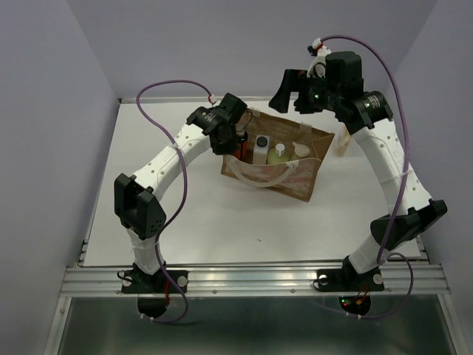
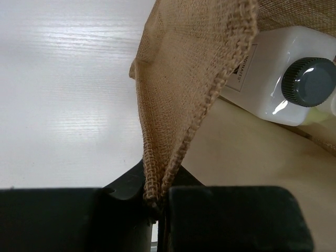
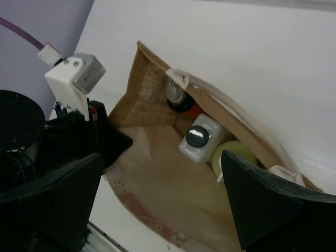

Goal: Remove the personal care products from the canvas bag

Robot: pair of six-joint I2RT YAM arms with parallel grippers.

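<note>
The canvas bag (image 1: 295,177) stands open mid-table, with white handles. Inside it I see a white bottle with a dark cap (image 1: 261,144), a yellow-green bottle (image 1: 279,154) and a pale bottle with a white cap (image 1: 301,150). My left gripper (image 1: 235,146) is shut on the bag's woven left rim (image 2: 194,68), and the white bottle (image 2: 294,79) is just past it. My right gripper (image 1: 293,96) is open and hovers above the bag's mouth (image 3: 163,199). Below it are the white bottle (image 3: 198,137), the yellow-green bottle (image 3: 233,157) and an amber bottle (image 3: 178,100).
A beige object (image 1: 344,142) stands on the table right of the bag, by the right arm. Lilac walls close in the back and sides. A metal rail (image 1: 251,279) runs along the near edge. The left gripper's body (image 3: 100,142) shows at the bag's rim in the right wrist view.
</note>
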